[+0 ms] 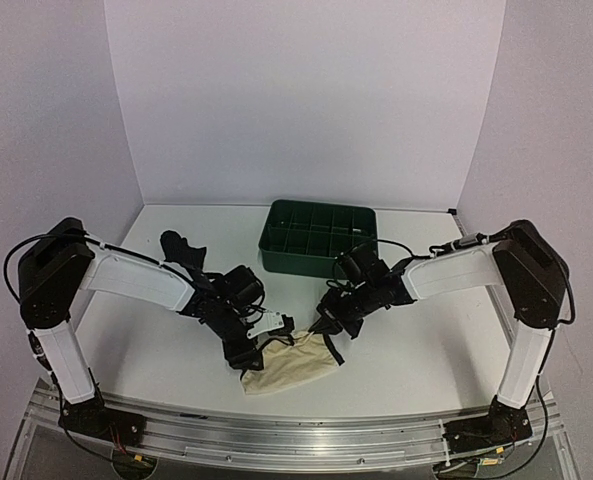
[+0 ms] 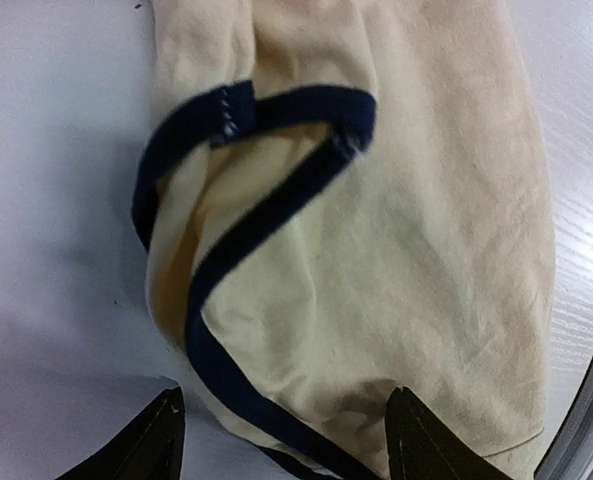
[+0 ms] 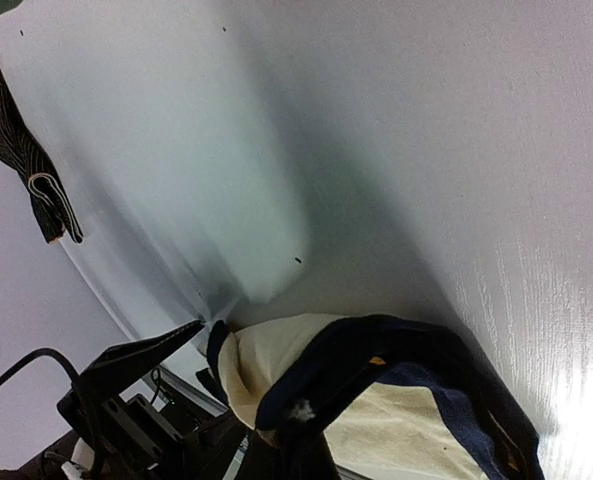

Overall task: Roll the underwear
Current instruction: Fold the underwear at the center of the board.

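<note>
Cream underwear (image 2: 436, 250) (dark-edged) lies crumpled, loosely folded.

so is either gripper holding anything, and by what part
The cream underwear, pinched at its dark edging by the right gripper; left gripper open, empty.

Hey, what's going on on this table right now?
Two robot arms are working on one cream underwear with dark edging, which lies close to their bases. The right gripper is shut on its dark band, and that end looks slightly lifted. The left gripper is open, its fingers either side of the cloth's other end. A black underwear lies loose at the back, left of the green tray.
</note>
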You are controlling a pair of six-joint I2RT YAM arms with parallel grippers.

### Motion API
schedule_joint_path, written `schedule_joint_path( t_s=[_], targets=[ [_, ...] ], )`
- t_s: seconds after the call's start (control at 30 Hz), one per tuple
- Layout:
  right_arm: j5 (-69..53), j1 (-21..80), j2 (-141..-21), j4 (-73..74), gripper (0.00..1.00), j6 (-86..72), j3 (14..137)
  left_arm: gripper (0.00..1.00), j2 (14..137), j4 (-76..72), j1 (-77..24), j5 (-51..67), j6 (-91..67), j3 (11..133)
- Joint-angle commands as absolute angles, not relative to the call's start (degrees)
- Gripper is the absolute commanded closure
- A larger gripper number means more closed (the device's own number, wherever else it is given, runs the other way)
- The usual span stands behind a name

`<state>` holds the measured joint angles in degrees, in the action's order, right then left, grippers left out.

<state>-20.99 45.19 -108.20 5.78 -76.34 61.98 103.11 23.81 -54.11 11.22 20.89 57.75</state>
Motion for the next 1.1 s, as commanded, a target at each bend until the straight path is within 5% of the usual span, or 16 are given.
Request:
schedule_joint_path(
  t_s=[0.0,0.47,0.63,0.87,1.07],
  targets=[
    [-21.76,45.84,-105.67,5.18,1.00,-76.81,60.18,0.36,106.17,23.75,-51.50,14.54,15.48,59.58],
    [-23.81,45.93,-105.02,5.19,1.00,-76.73,56.92,0.70,106.62,23.79,-51.19,21.80,11.08,56.60],
    [-23.12,45.58,-106.36,5.46,1.00,-75.94,59.41,1.00,106.81,22.94,-51.11,22.26,10.16,56.19],
    [-21.86,44.32,-107.32,14.81,1.00,-71.05,69.98,1.00,105.42,21.08,-49.93,12.47,9.55,60.84],
    [-19.25,44.44,-102.95,15.90,1.00,-73.40,66.51,1.00,104.03,18.84,-48.28,4.88,8.50,61.60]
  ],
)
